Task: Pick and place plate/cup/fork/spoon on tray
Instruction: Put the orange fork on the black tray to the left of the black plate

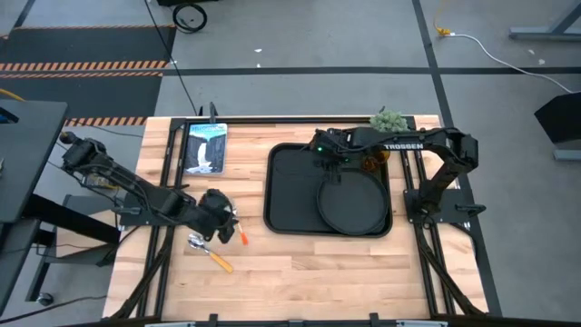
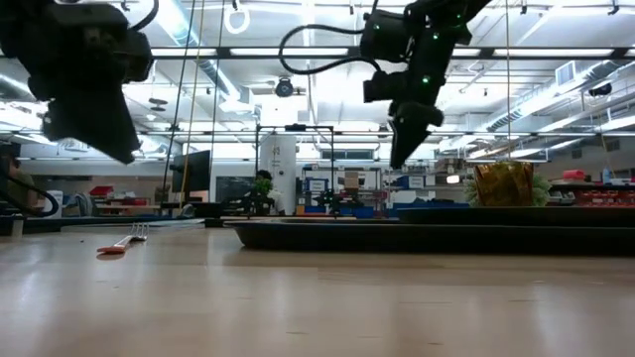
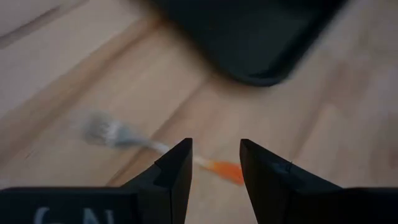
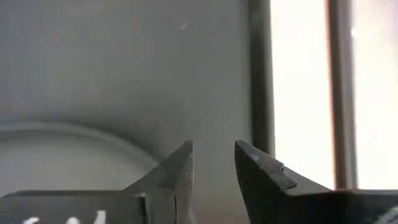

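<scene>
The black tray (image 1: 286, 182) lies mid-table. The round black plate (image 1: 352, 202) lies flat in its near right part; its rim shows in the right wrist view (image 4: 74, 132). The amber cup (image 1: 371, 163) stands at the tray's far right corner, partly hidden by my right arm. The fork (image 3: 112, 134) and the spoon (image 1: 209, 252) lie flat on the wood left of the tray. My left gripper (image 3: 214, 168) hovers open above the fork's orange handle (image 3: 225, 169). My right gripper (image 4: 213, 163) hangs open above the tray, beside the plate's far edge.
A small green plant (image 1: 388, 120) stands behind the tray's far right corner. A picture card (image 1: 205, 147) lies at the far left of the table. Bare wood stretches along the near edge.
</scene>
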